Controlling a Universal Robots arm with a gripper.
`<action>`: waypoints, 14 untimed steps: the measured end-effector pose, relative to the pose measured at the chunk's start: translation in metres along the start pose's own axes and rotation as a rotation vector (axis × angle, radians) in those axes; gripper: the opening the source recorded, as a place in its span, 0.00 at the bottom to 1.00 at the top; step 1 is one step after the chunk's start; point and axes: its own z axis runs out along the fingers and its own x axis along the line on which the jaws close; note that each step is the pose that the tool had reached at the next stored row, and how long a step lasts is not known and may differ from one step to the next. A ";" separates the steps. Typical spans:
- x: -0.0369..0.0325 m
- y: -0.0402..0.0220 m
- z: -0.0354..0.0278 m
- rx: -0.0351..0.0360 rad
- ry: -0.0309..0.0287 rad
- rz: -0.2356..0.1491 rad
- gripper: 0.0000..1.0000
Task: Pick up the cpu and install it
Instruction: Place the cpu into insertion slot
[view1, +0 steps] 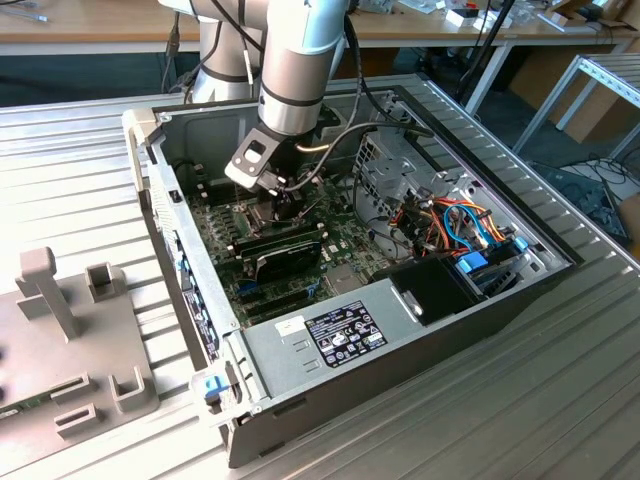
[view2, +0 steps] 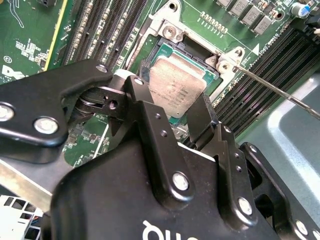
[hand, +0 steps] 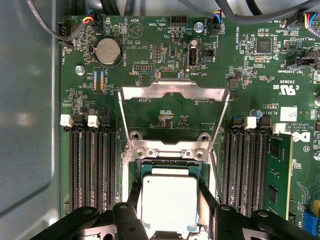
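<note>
The cpu (hand: 169, 202), a flat square chip with a dull silver top, sits between my gripper's (hand: 169, 200) two black fingers (hand: 135, 196), which press against its opposite edges. It lies level in or just over the square socket (hand: 170, 166) on the green motherboard (hand: 150, 30); I cannot tell whether it is seated. The socket's hinged metal frame (hand: 172, 92) is flipped open beyond it. In the second wrist view the cpu (view2: 177, 87) shows between the fingers (view2: 207, 110), with the thin socket lever (view2: 270, 85) beside it. In the exterior view the gripper (view1: 288, 210) reaches down into the open computer case (view1: 150, 190).
Memory slots (hand: 92, 165) flank the socket on both sides. A black expansion card lies close in front of the gripper. A power supply (view1: 340, 330) and coloured cables (view1: 450, 225) occupy the case's near and right parts. A grey fixture (view1: 60, 330) stands at the exterior view's left.
</note>
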 end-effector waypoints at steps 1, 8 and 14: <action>0.0000 0.0000 0.0000 0.0000 0.0000 0.000 0.54; 0.0000 0.0000 0.0005 0.0001 -0.0001 0.000 0.54; 0.0000 0.0002 0.0008 0.0001 0.0000 0.000 0.54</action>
